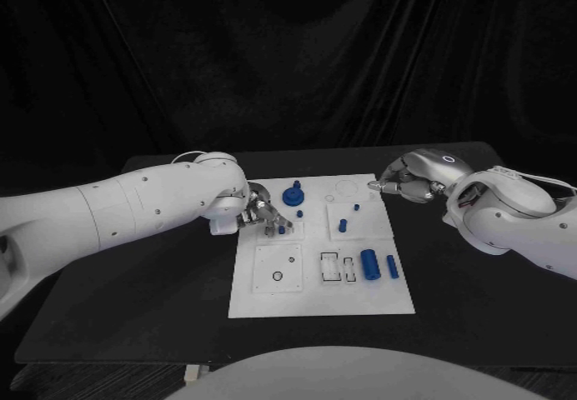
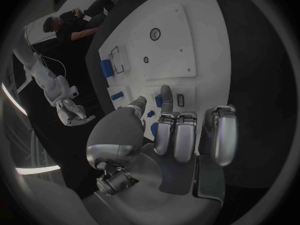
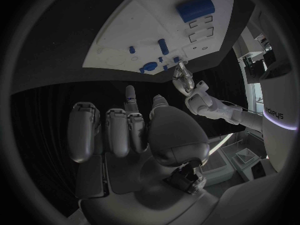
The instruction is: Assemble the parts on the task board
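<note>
My left arm reaches in low across the table, and my left hand sits at the left edge of the white task board. One finger and my thumb are apart above a small blue part there, and my other fingers are curled in. I do not hold it. My right hand hangs by the far right corner of the board, fingers bent, nothing in it. A round blue part stands just beside my left hand. Two blue cylinders lie near the board's right edge.
</note>
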Motion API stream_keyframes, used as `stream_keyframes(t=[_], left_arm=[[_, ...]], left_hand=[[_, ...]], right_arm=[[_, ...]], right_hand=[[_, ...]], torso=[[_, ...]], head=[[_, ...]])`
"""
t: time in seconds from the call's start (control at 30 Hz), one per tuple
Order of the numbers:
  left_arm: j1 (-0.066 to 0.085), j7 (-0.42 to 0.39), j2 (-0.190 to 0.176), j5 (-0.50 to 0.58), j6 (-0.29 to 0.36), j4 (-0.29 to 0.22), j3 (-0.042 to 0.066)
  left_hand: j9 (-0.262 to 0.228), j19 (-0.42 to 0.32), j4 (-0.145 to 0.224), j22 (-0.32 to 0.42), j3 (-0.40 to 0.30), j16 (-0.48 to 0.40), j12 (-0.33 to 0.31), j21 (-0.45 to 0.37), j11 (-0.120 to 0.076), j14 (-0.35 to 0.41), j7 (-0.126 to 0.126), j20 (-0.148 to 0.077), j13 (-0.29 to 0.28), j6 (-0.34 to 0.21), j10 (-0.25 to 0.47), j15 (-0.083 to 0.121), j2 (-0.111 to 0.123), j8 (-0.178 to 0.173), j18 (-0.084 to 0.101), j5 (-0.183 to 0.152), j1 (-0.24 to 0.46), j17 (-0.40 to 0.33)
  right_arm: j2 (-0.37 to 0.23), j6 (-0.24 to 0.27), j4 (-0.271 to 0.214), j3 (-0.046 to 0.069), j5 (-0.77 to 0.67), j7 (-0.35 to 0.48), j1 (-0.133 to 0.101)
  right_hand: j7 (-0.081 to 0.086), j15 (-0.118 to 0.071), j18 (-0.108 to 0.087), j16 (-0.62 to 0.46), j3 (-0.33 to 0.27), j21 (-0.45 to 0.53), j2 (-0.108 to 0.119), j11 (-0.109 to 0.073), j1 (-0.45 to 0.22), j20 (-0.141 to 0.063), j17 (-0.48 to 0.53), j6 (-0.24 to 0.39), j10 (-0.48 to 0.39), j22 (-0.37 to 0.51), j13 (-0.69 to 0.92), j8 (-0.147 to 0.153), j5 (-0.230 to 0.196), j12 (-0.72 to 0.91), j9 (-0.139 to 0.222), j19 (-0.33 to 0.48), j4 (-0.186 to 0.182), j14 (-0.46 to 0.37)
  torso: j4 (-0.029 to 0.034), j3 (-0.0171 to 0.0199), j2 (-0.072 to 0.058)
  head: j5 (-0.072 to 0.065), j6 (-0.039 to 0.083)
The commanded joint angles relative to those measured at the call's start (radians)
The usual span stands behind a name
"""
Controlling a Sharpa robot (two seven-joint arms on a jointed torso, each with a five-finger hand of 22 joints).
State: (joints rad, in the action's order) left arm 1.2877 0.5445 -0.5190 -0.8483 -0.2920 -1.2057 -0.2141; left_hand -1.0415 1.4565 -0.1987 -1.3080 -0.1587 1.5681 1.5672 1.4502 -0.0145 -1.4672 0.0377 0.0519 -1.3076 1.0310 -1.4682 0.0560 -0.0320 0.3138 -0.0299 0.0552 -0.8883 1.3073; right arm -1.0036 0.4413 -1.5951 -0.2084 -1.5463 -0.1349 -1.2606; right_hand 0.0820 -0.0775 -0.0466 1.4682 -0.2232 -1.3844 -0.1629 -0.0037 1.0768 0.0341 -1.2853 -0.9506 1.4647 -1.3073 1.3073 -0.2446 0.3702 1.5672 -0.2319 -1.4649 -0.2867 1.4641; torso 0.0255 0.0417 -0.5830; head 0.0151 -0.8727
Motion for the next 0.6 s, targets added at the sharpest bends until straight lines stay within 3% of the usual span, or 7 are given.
stream_keyframes(t=[0.03, 0.13, 0.27, 0.43, 0.6], left_arm=[[0.03, -0.013, -0.014, 0.003, 0.048, -0.021, 0.003], [0.058, -0.013, -0.03, 0.003, 0.062, -0.029, 0.003], [0.082, -0.012, -0.043, 0.003, 0.075, -0.023, 0.003], [0.091, -0.018, -0.026, 0.003, 0.062, 0.019, 0.003], [0.086, -0.022, -0.001, 0.003, 0.032, 0.071, 0.002]], left_hand=[[-0.003, 0.005, 0.001, -0.186, 0.006, 0.003, 0.004, 0.006, -0.009, -0.104, 0.001, -0.001, -0.263, 0.008, -0.103, 0.009, -0.002, 0.005, -0.008, 0.001, -0.012, 0.263], [-0.017, 0.005, 0.006, -0.185, 0.01, 0.003, 0.004, 0.004, -0.011, -0.104, -0.002, -0.003, -0.263, 0.008, -0.103, 0.011, -0.002, 0.016, -0.008, 0.007, -0.028, 0.263], [-0.05, 0.008, 0.003, -0.188, 0.022, 0.003, 0.004, 0.006, -0.015, -0.104, -0.006, -0.007, -0.263, 0.004, -0.103, 0.015, -0.004, 0.042, -0.007, 0.009, -0.042, 0.263], [-0.061, 0.008, 0.002, -0.188, 0.025, 0.003, 0.004, 0.004, -0.016, -0.104, -0.007, -0.008, -0.263, 0.0, -0.103, 0.016, -0.006, 0.05, -0.008, 0.01, -0.047, 0.263], [-0.075, 0.005, 0.004, -0.187, 0.027, 0.003, 0.004, 0.001, -0.016, -0.104, -0.007, -0.009, -0.263, -0.011, -0.103, 0.016, -0.011, 0.057, -0.008, 0.01, -0.06, 0.263]], right_arm=[[-0.003, 0.017, -0.002, 0.001, -0.002, -0.005, 0.002], [-0.002, 0.019, 0.0, 0.001, -0.001, -0.004, 0.002], [0.0, 0.018, 0.004, 0.001, 0.002, -0.001, 0.002], [0.005, 0.015, 0.01, 0.001, 0.004, 0.0, 0.002], [0.009, 0.012, 0.013, 0.001, 0.005, 0.001, 0.002]], right_hand=[[-0.002, 0.007, -0.003, -0.006, -0.007, 0.002, -0.002, 0.007, 0.003, 0.005, -0.001, -0.006, 0.106, -0.197, 0.264, 0.0, -0.001, 0.004, -0.001, -0.033, -0.003, 0.058], [-0.002, 0.007, -0.002, -0.006, -0.01, 0.002, -0.002, 0.007, -0.001, 0.005, -0.001, -0.007, 0.106, -0.197, 0.264, 0.001, -0.002, 0.004, -0.001, -0.033, -0.004, 0.058], [-0.002, 0.007, -0.003, -0.006, -0.012, 0.002, -0.002, 0.007, -0.003, 0.005, -0.001, -0.007, 0.106, -0.197, 0.264, 0.001, -0.002, 0.004, -0.001, -0.033, -0.005, 0.058], [-0.002, 0.007, -0.002, -0.005, -0.014, 0.001, -0.002, 0.007, -0.005, 0.005, -0.003, -0.007, 0.106, -0.198, 0.264, 0.001, -0.002, 0.004, -0.001, -0.034, -0.005, 0.059], [-0.002, 0.007, -0.002, -0.005, -0.014, 0.001, -0.002, 0.007, -0.005, 0.005, -0.003, -0.007, 0.106, -0.198, 0.264, 0.002, -0.002, 0.004, -0.001, -0.034, -0.005, 0.059]], torso=[[0.0001, -0.0002, 0.0], [0.0002, -0.0003, 0.0], [-0.0005, 0.0, 0.001], [-0.0004, 0.0002, 0.001], [0.0, 0.0008, 0.001]], head=[[-0.001, 0.0], [-0.002, 0.0], [-0.002, 0.0], [-0.001, 0.0], [-0.002, 0.0]])
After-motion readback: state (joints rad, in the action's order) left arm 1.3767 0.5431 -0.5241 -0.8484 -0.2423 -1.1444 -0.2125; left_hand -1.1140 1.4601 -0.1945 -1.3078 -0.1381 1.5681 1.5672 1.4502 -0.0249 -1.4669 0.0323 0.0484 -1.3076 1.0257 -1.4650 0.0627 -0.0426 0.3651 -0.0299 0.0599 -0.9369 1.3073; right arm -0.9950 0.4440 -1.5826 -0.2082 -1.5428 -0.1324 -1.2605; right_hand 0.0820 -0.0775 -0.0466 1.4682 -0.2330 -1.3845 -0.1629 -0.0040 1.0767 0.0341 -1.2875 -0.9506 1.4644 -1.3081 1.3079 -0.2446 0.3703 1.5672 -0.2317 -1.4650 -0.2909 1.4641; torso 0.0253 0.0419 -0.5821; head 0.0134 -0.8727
